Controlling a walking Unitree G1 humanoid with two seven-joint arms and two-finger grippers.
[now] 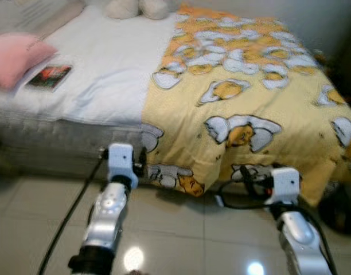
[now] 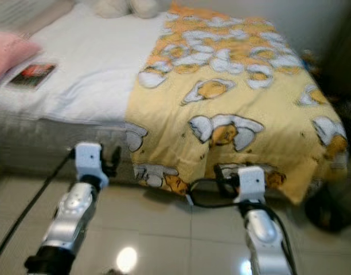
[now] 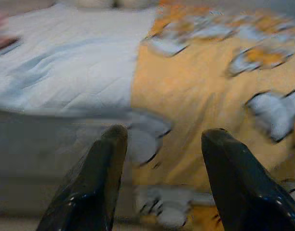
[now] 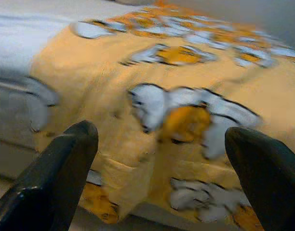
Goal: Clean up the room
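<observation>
Bed (image 1: 101,74): a white sheet covers its left part; the grey side of the mattress faces the robot above the tiled floor (image 1: 181,229)
Blanket (image 1: 250,109): yellow, printed with white and orange cartoon figures; it covers the right part of the bed and hangs over the near edge down toward the floor
Pillow (image 1: 15,57): pink, at the far left of the bed, lying on the white sheet
Book (image 1: 48,77): a flat thing with a dark red cover, just beside the pillow on the sheet; any writing on it is too blurred to read
Soft toys (image 1: 135,8): two pale rounded shapes at the far side of the bed, by the wall
Left gripper (image 3: 162,159): held up in front of the bed's near side, close to where the blanket's left edge meets the sheet; in the left wrist view its jaws stand apart with nothing between them
Right gripper (image 4: 162,159): held up in front of the hanging part of the blanket, further right; in the right wrist view its jaws stand wide apart, holding nothing
Cables: a black cable (image 1: 66,217) runs from the left gripper back along the arm toward the robot; another black loop (image 1: 238,195) lies by the right wrist, in front of the blanket's lower edge
Dark thing (image 1: 339,212): on the floor at the far right near the bed's corner; too blurred to tell what it is
</observation>
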